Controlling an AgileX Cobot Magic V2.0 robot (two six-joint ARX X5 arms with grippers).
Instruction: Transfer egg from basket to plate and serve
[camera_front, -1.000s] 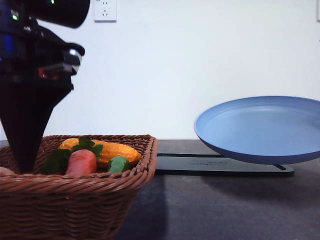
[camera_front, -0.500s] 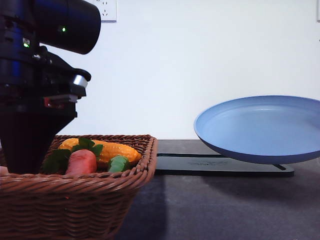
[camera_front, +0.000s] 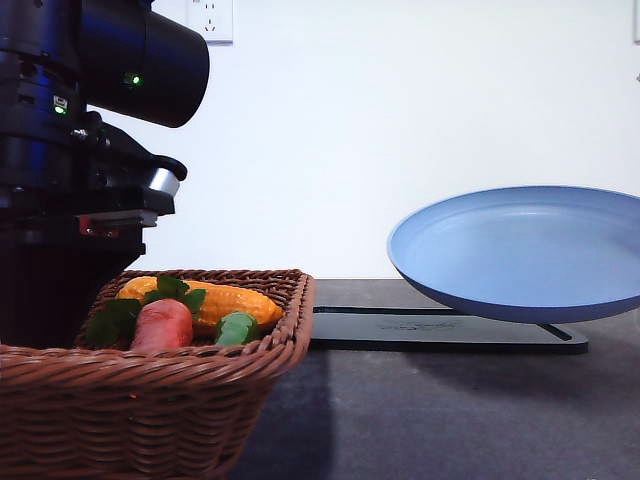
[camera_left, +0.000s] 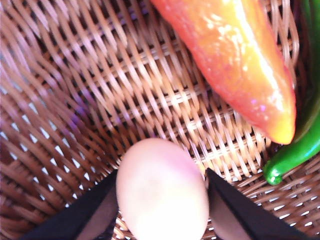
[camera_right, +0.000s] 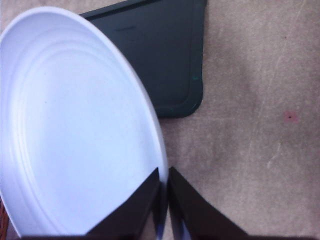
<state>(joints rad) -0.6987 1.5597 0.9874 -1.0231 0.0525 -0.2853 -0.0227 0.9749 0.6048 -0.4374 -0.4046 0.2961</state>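
Observation:
The pinkish egg (camera_left: 162, 192) sits low in the brown wicker basket (camera_left: 100, 75), between the two black fingers of my left gripper (camera_left: 161, 176), which press on both its sides. From the front, my left arm (camera_front: 70, 200) reaches down into the basket (camera_front: 150, 390), and the basket rim hides its fingers and the egg. The blue plate (camera_front: 520, 255) hangs tilted above the table at the right. My right gripper (camera_right: 163, 171) is shut on the rim of the plate (camera_right: 75, 125).
A carrot (camera_front: 163, 325), a corn cob (camera_front: 225, 300) and a green vegetable (camera_front: 237, 327) lie in the basket. Close to the egg are an orange-red pepper (camera_left: 240, 65) and a green chili (camera_left: 295, 150). A flat black tray (camera_front: 440, 328) lies under the plate.
My left arm has shifted right and looms larger over the basket, and its tapered finger tip has dropped from sight. The plate has risen slightly.

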